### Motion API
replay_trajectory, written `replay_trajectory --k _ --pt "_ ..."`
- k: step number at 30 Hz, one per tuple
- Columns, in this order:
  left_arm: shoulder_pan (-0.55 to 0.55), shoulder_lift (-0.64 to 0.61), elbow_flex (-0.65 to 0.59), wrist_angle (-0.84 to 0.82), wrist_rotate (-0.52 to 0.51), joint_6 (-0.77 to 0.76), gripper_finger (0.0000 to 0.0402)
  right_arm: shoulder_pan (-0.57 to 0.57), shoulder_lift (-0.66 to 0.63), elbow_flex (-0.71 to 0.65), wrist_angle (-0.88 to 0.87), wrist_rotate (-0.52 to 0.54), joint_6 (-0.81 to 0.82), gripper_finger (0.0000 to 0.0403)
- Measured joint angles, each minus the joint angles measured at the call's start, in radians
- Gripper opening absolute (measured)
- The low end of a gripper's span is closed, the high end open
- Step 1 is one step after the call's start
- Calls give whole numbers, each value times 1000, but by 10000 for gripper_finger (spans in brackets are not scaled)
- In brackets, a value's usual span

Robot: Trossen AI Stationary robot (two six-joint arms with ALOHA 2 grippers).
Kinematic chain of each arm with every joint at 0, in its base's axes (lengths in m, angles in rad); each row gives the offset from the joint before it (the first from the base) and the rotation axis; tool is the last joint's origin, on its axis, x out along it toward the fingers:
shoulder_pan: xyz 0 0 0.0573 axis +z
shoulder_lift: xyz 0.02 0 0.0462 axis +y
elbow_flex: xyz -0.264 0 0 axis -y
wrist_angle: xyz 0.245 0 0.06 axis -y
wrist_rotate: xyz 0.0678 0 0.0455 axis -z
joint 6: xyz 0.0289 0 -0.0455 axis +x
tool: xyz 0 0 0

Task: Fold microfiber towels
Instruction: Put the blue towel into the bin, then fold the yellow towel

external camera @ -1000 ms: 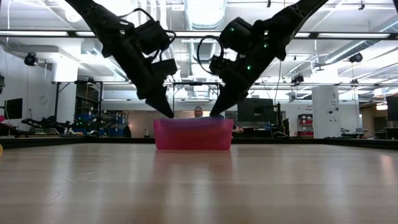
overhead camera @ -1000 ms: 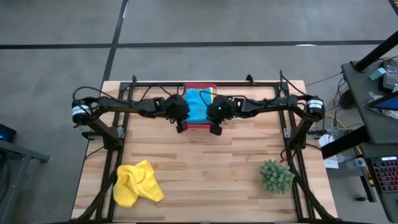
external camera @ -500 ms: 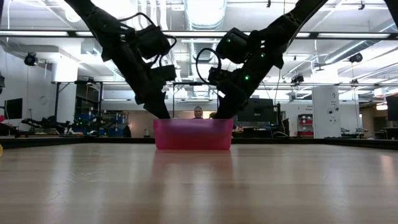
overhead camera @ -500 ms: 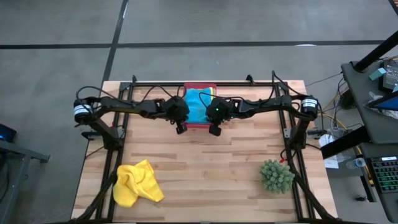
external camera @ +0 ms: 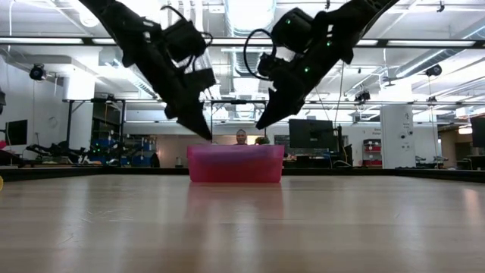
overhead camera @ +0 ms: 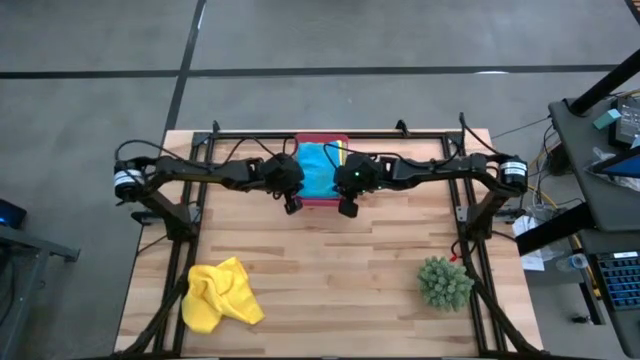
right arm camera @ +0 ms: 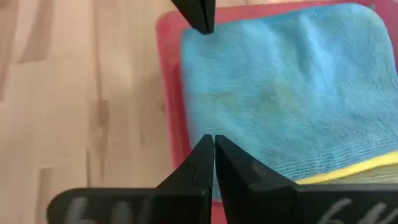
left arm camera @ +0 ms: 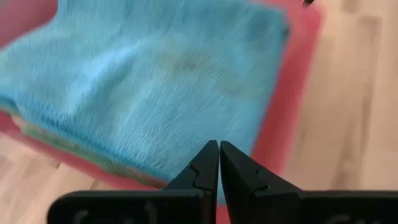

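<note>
— While your left gripper (overhead camera: 292,207) hangs pinched shut over the pink plastic tray (overhead camera: 322,139), where's the turquoise microfiber towel (overhead camera: 318,166)?
— Flat inside; you see a yellow cloth edge (right arm camera: 348,172) from the right wrist and in the high view. Right gripper (overhead camera: 347,210) shut, empty.

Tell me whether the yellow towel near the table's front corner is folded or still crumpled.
Crumpled. In the high view the yellow towel lies in a loose, uneven heap on the wooden table, with no straight edges or flat layers.

My fingers (left arm camera: 219,163) are black. The top towel (overhead camera: 318,166) is turquoise blue, the tray (external camera: 235,164) pink, another towel (overhead camera: 220,294) yellow, the plant (overhead camera: 444,282) green.
</note>
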Motion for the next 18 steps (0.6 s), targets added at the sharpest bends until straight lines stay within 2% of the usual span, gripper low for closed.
replay_trajectory --k 11,18 --pt "-162 -125 3 17 2 -45 1 95 -28 -69 80 20 -11 8" --pt "-292 -166 -5 -163 9 -317 1 162 -30 -122 245 19 -88 8"
